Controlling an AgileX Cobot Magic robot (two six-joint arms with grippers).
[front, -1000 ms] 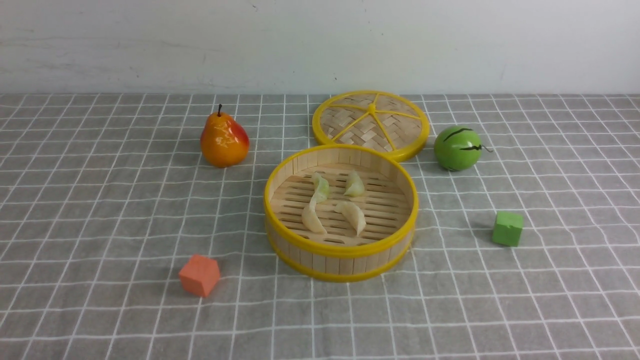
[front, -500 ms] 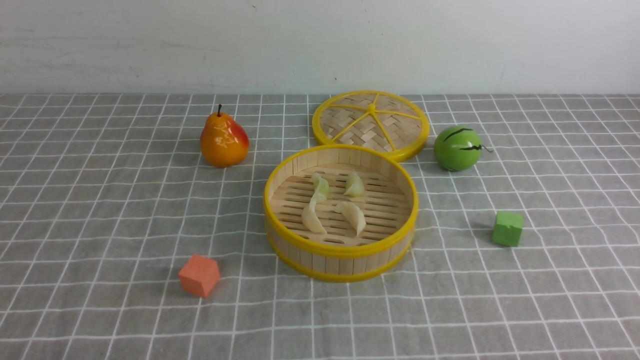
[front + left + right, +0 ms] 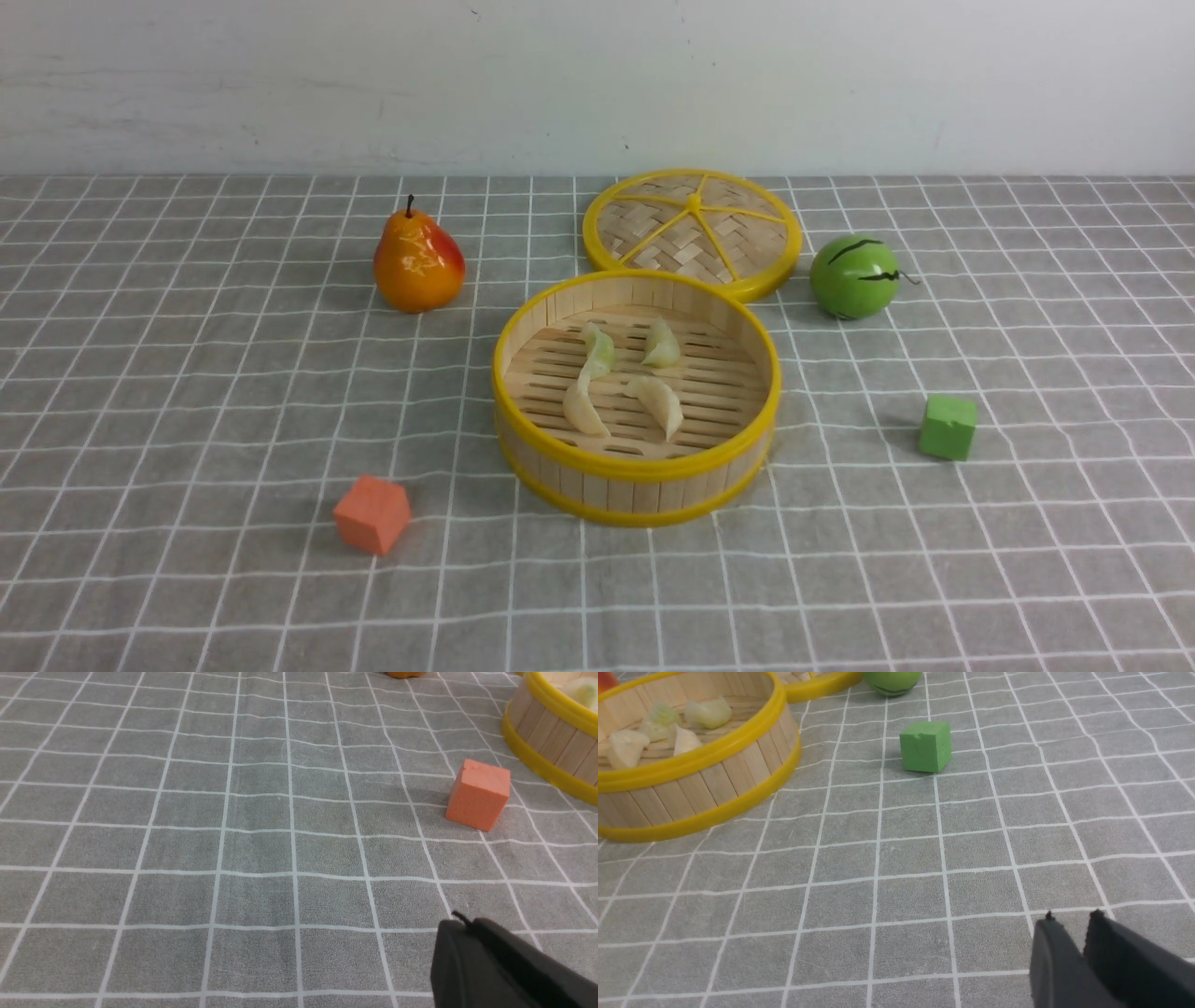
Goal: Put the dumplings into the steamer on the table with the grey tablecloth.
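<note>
1. All three views are bright and evenly lit, with soft, diffuse light and no harsh contrast.
2. Shadows are faint and short: the orange cube (image 3: 372,514) and green cube (image 3: 948,427) cast soft patches to their left in the front view, so light comes somewhat from the right.
3. The pear (image 3: 417,260) and the green ball (image 3: 854,276) carry small white highlights.
4. The front view is sharp across the tablecloth (image 3: 187,392).
5. In the wrist views the dark gripper tips at the frame edge look soft and underexposed, lacking detail.
6. The steamer (image 3: 698,786) is slightly blurred in the right wrist view.
</note>
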